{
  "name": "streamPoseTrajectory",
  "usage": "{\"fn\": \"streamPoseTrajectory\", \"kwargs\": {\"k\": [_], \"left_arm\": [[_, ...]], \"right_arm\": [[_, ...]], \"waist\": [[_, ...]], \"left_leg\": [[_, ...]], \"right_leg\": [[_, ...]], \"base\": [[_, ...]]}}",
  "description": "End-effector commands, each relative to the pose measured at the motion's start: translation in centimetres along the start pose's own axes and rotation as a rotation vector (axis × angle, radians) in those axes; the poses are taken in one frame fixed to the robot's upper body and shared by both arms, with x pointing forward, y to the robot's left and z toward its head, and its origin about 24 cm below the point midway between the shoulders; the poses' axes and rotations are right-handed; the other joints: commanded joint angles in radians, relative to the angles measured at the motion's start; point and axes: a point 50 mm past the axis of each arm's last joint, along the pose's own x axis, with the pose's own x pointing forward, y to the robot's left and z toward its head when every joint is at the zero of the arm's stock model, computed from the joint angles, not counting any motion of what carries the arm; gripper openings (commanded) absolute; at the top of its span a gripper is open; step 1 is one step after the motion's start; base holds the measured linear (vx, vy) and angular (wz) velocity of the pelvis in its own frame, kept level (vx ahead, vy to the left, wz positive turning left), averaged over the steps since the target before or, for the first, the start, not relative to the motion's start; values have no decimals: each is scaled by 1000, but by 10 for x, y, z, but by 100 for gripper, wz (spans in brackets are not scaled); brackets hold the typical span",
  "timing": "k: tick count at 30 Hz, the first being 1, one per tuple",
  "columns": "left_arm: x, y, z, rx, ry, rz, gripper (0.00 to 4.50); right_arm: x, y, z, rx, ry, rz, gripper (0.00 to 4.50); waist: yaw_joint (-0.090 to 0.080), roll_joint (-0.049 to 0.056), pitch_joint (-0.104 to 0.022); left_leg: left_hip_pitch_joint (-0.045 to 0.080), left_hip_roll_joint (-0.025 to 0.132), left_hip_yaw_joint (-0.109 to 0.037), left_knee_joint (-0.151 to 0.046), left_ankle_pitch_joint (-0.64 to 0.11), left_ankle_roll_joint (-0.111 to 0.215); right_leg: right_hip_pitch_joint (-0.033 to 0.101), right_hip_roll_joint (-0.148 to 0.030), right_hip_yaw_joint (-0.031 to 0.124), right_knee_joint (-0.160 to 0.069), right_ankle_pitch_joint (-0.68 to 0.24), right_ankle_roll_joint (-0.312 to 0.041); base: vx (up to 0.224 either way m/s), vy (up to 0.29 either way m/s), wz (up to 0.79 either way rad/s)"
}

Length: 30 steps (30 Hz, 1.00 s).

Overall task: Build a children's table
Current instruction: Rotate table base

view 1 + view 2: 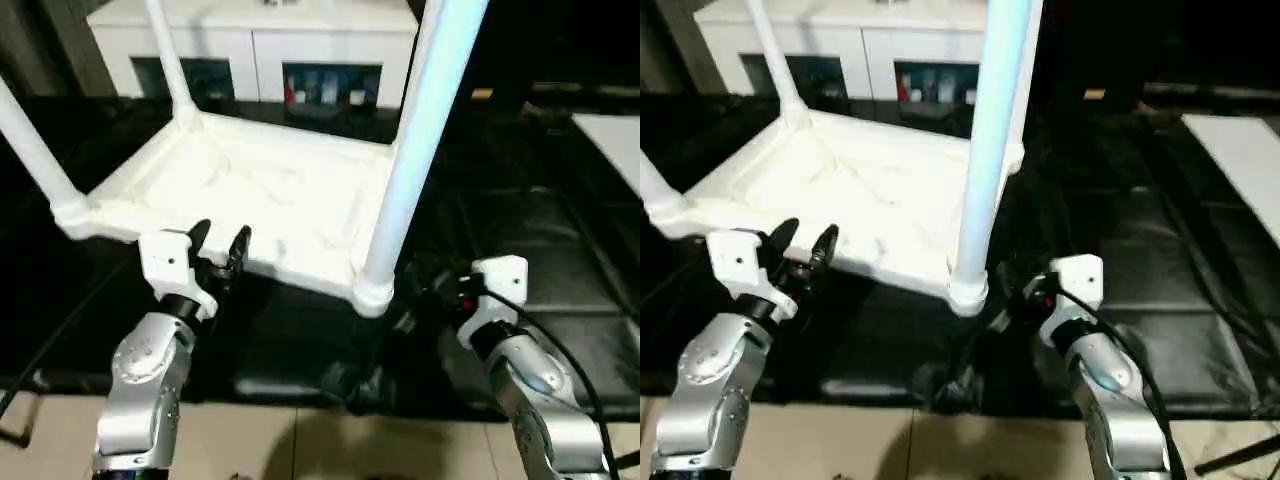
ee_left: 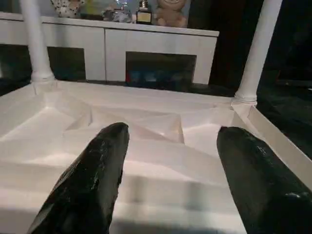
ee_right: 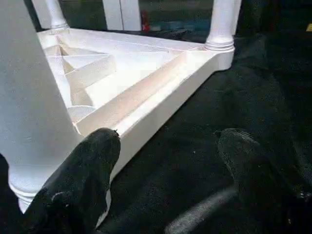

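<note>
Item: children's table (image 1: 250,200), upside down on black mat (image 1: 560,290), legs up.
My L claw (image 1: 222,246): fingers apart, holding nothing, at tabletop's near rim.
My R claw (image 1: 1025,290): fingers apart, holding nothing, just right of nearest leg (image 1: 415,150).
Cabinet (image 1: 250,40) beyond both.

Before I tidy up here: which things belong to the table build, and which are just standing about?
Belongs to the build:
- tabletop, upside down on the black mat
- legs standing in its corner sockets

Just standing about:
- white cabinet
- flat white board
- black mat
</note>
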Motion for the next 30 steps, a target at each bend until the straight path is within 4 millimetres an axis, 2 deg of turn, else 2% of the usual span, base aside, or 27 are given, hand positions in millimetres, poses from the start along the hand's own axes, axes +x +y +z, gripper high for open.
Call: {"fn": "streamPoseTrajectory", "kwargs": {"k": [1, 3, 4, 5, 7, 8, 9, 11, 12, 13, 14, 15, 16, 17, 18, 19, 20, 21, 22, 23, 24, 25, 26, 27, 28, 29, 30], "left_arm": [[0, -5, 0, 17, 12, -9, 331], [-2, -5, -1, 20, 21, -4, 331], [-3, -6, -2, 19, 27, -8, 331], [-4, -7, -3, 19, 31, -11, 331], [-4, -8, -3, 21, 30, -12, 331], [-5, -8, -3, 21, 30, -12, 331], [-5, -8, -3, 21, 31, -12, 331], [-5, -8, -3, 20, 29, -13, 331], [-5, -9, -2, 21, 26, -20, 331], [-5, -9, -2, 22, 26, -20, 331], [-5, -8, -2, 22, 27, -20, 331], [-5, -8, -2, 24, 29, -19, 331], [-5, -9, -3, 22, 30, -20, 331], [-5, -9, -3, 22, 30, -20, 331], [-5, -9, -2, 19, 30, -20, 331], [-5, -9, -2, 18, 30, -20, 331], [-6, -9, -2, 17, 30, -20, 331], [-6, -9, -2, 19, 31, -19, 331], [-7, -8, -2, 19, 32, -18, 331], [-7, -8, -2, 19, 32, -18, 331], [-8, -8, -3, 19, 33, -19, 331], [-8, -9, -3, 20, 33, -20, 331], [-9, -9, -3, 21, 36, -21, 331], [-9, -9, -4, 19, 41, -24, 331], [-9, -9, -4, 19, 41, -25, 331], [-10, -10, -4, 9, 40, -32, 331], [-10, -10, -4, 9, 40, -32, 331]], "right_arm": [[1, 0, 3, -11, 5, -2, 371], [2, 1, 4, -17, 7, 7, 371], [2, 1, 4, -21, 9, 9, 371], [2, 1, 4, -22, 11, 9, 371], [3, 1, 4, -21, 12, 10, 371], [3, 1, 4, -21, 12, 11, 371], [3, 1, 4, -21, 12, 13, 371], [3, 2, 5, -22, 7, 15, 371], [3, 2, 6, -15, 7, 21, 371], [3, 2, 6, -15, 7, 21, 371], [3, 3, 6, -16, 7, 23, 371], [3, 3, 6, -22, 8, 25, 371], [2, 4, 7, -13, -4, 33, 371], [2, 4, 7, -13, -4, 33, 371], [2, 4, 8, -34, -1, 36, 371], [2, 4, 7, -35, 0, 36, 371], [2, 3, 6, -45, 13, 35, 371], [2, 2, 5, -48, 20, 34, 371], [2, 2, 5, -49, 22, 36, 371], [2, 2, 5, -49, 22, 36, 371], [2, 2, 5, -55, 21, 40, 371], [2, 2, 5, -56, 21, 41, 371], [2, 3, 5, -54, 19, 45, 371], [2, 3, 5, -54, 17, 49, 371], [2, 4, 5, -55, 17, 50, 371], [1, 5, 5, -65, 17, 55, 371], [1, 5, 5, -65, 17, 55, 371]], "waist": [[-19, 1, -33], [-20, 2, -52], [-19, 2, -55], [-25, 1, -61], [-28, 2, -70], [-28, 2, -73], [-27, 3, -80], [-25, 5, -86], [-25, 5, -89], [-25, 5, -91], [-23, 3, -89], [-24, 27, -97], [-28, 10, -73], [-14, 4, -67], [17, 1, -82], [16, -12, -70], [16, -3, -81], [13, 4, -91], [9, 8, -95], [-6, 14, -96], [-17, 12, -99], [-18, 9, -98], [-14, -3, -90], [-1, -15, -90], [12, -1, -86], [5, 2, -84], [4, 3, -88]], "left_leg": [[31, 10, -25, -84, -609, 30], [9, 7, -24, -88, -493, 48], [9, 8, -22, -89, -468, 55], [2, 8, -17, -88, -392, 80], [-4, 2, -10, -79, -301, 111], [-6, -1, -8, -74, -267, 123], [-10, -6, -6, -67, -193, 152], [-6, -11, -6, -57, -104, 197], [-8, -16, -8, -50, -42, 234], [-7, -20, -9, -46, -17, 253], [1, -22, -9, -39, -1, 283], [76, 7, 11, -43, -27, 228], [92, 23, 18, -59, -91, 165], [107, 24, 34, -69, -165, 65], [-4, -43, 21, -34, -125, 118], [-13, -44, 17, -26, -131, 136], [-28, -46, 2, -15, -90, 147], [-14, -51, -5, -17, -36, 155], [4, -47, -12, -22, 3, 171], [42, -34, -27, -23, 78, 228], [71, -26, -45, -15, 157, 303], [77, -28, -49, -10, 179, 341], [65, -44, -40, -1, 160, 379], [4, -80, -29, 16, 109, 372], [-5, -62, -33, 7, 76, 338], [6, -54, -42, 2, 120, 324], [10, -52, -49, 6, 191, 330]], "right_leg": [[10, -28, -3, -106, -677, -44], [41, -40, 22, -87, -570, -104], [43, -39, 26, -82, -530, -126], [56, -36, 31, -65, -409, -197], [71, -35, 34, -52, -286, -259], [77, -35, 35, -47, -242, -277], [87, -33, 35, -36, -159, -306], [94, -26, 33, -19, -44, -336], [98, -23, 31, -9, 17, -341], [98, -21, 31, -5, 43, -341], [92, -20, 33, 1, 66, -348], [54, 0, 51, 13, 33, -351], [30, 14, 52, 13, -11, -349], [31, 19, 62, 27, -8, -338], [137, -19, 95, 13, 94, -307], [134, -28, 109, -2, 96, -320], [156, -19, 114, 4, 118, -336], [150, 7, 103, 19, 200, -336], [137, 22, 91, 32, 250, -325], [102, 38, 66, 55, 291, -298], [80, 40, 54, 70, 288, -269], [72, 34, 53, 69, 271, -262], [79, 22, 68, 57, 240, -272], [136, 12, 103, 40, 238, -300], [136, -2, 105, 29, 186, -323], [125, 15, 93, 41, 192, -325], [119, 22, 87, 53, 238, -312]], "base": [[69, 26, -13], [81, 17, -9], [81, 9, -2], [79, 0, 1], [88, -1, 1], [109, -2, 3], [109, -2, 3], [111, 17, 4], [111, 26, 4], [104, 36, 7], [135, 21, 10], [135, 21, 10], [183, -7, -24], [88, 33, -40], [88, 33, -40], [25, 53, -7], [60, 17, 11], [60, 17, 11], [60, 20, 16], [97, 4, 15], [97, 4, 15], [86, -6, 16], [0, 0, 0], [0, 0, 0], [12, 31, 19], [0, 0, 0], [0, 0, 0]]}}
